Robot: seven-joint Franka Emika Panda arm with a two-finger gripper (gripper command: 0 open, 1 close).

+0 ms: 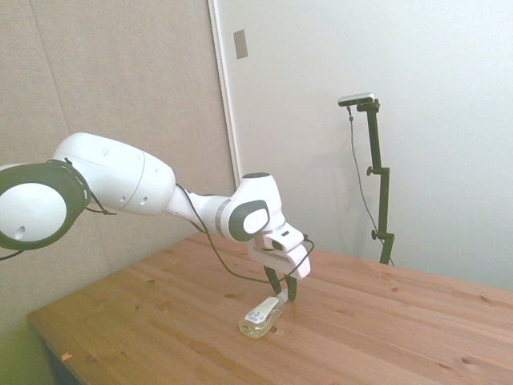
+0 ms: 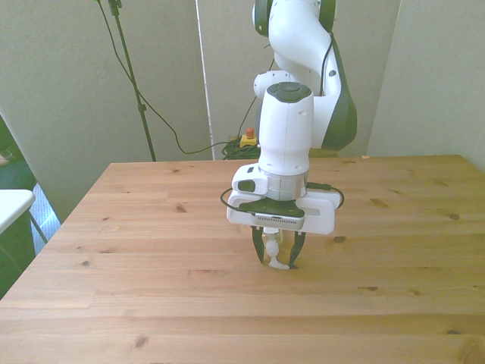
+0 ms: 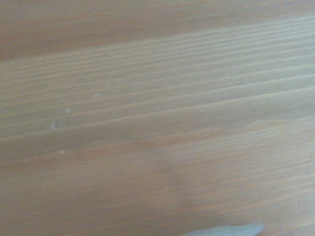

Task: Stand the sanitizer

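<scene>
The sanitizer (image 1: 261,317) lies on its side near the middle of the wooden counter (image 1: 385,329), its clear body with yellowish liquid and a small label resting on the boards and its white pump nozzle (image 1: 272,304) raised a little at the upper end. The gripper (image 1: 285,294) reaches down over that nozzle end, its dark fingers (image 1: 293,290) partly drawn in on either side of the pump. In the front view the gripper (image 2: 277,254) has the white nozzle (image 2: 271,249) showing between its two fingers (image 2: 258,247), which sit apart around it; the bottle's body is hidden behind the gripper there. The fingers appear still open around the pump. The wrist view shows blurred wood grain and a pale sliver of the bottle (image 3: 231,229) at the frame's edge.
</scene>
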